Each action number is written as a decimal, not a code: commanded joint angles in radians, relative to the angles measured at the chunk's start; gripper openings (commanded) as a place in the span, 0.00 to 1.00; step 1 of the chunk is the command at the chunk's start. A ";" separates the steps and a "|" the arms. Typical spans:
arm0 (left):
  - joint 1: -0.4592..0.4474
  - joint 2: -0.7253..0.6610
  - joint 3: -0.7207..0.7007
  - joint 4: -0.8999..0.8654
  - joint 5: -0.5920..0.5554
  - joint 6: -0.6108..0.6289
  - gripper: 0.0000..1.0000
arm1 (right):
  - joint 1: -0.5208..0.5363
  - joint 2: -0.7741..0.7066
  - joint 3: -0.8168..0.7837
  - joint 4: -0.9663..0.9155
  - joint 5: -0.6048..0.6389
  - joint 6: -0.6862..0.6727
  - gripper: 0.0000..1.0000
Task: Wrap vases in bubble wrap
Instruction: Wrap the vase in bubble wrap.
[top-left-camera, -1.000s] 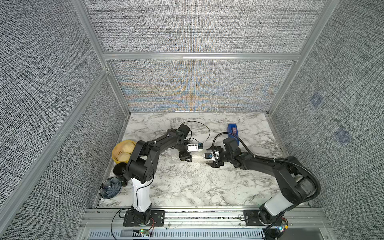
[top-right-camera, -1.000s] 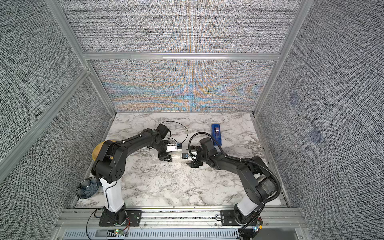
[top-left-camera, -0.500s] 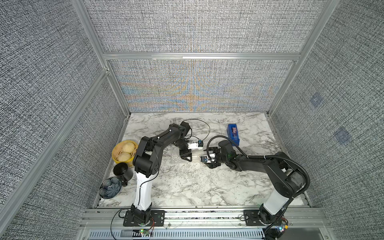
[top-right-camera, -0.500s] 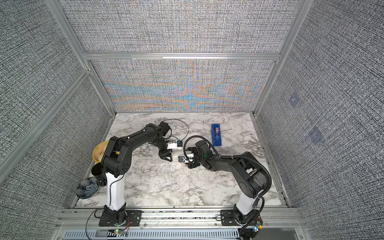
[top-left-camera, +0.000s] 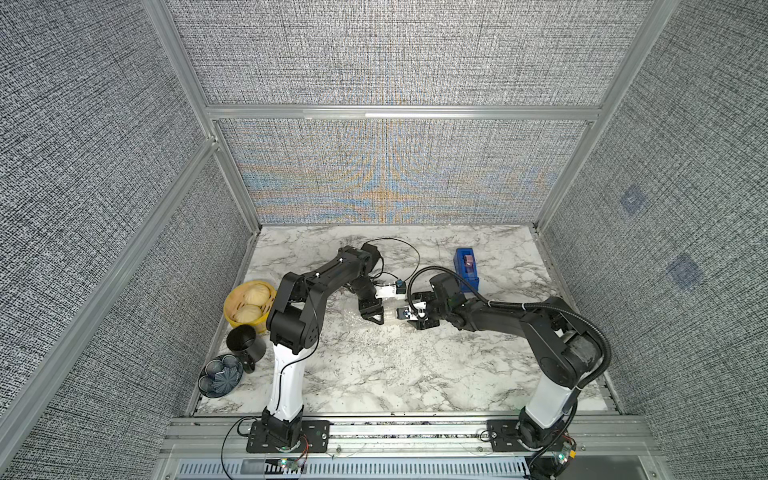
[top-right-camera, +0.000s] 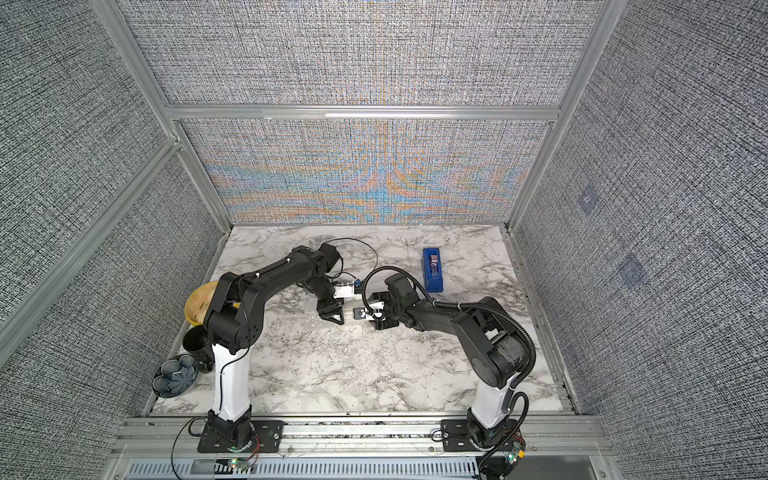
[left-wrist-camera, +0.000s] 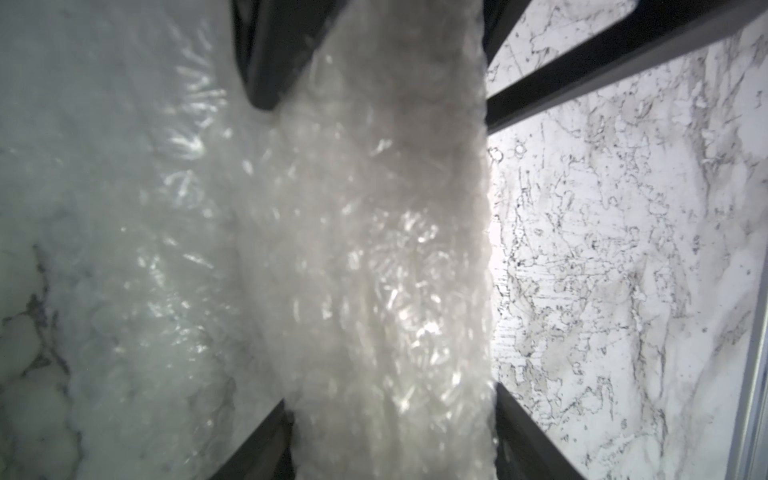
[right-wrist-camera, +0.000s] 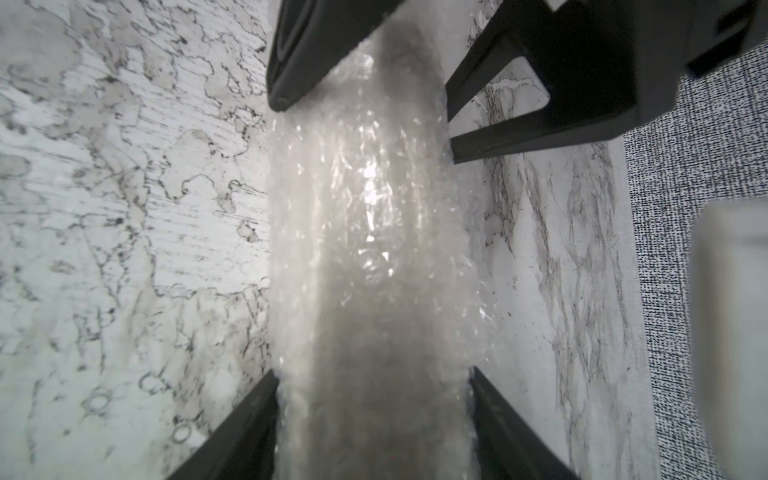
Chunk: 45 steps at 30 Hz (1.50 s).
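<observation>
We are judging that the small white ribbed ceramic vase is lying inside the clear, bubble-dotted plastic bubble wrap (right-wrist-camera: 374, 249), because only a greyer core is showing through the cloudy layers and no bare ceramic is appearing in either wrist view. The wrap is forming a thick, soft, glinting roll at the middle of the white, grey-veined marble surface (top-left-camera: 374, 374), with a flat unrolled tail spreading out along one side in the left wrist view. The left pincer (left-wrist-camera: 390, 395) and the right pincer (right-wrist-camera: 374, 372) are facing each other from opposite ends, each grasping the roll with its black fingers (right-wrist-camera: 241, 432) pressing on both flanks. We are taking this as the rolling step, partly done. The next move is calling for both pincers turning together over the loose tail, gently, since the film looks springy and slippery and the ceramic inside is brittle. Farther out, a blue plastic tape dispenser (top-left-camera: 466, 270) is standing toward the back, well apart, while a yellow bowl (top-left-camera: 231, 309) of pale buns, a black tumbler (top-left-camera: 243, 340) and a dark blue pleated dish (top-left-camera: 220, 374) are sitting near the left arm's base.
</observation>
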<state>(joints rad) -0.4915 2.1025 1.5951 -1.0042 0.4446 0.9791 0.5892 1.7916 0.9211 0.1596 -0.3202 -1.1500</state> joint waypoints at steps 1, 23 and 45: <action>0.005 -0.019 -0.008 -0.023 0.027 -0.005 0.71 | 0.000 0.014 0.024 -0.109 -0.008 -0.009 0.64; 0.077 -0.510 -0.551 0.694 0.039 -0.145 1.00 | -0.026 0.113 0.382 -0.722 -0.133 0.101 0.59; -0.105 -0.435 -0.552 0.665 -0.094 -0.088 0.87 | -0.051 0.323 0.727 -1.061 -0.201 0.147 0.59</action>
<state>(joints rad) -0.5945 1.6604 1.0367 -0.3420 0.3607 0.8925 0.5358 2.1075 1.6390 -0.8600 -0.5068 -1.0233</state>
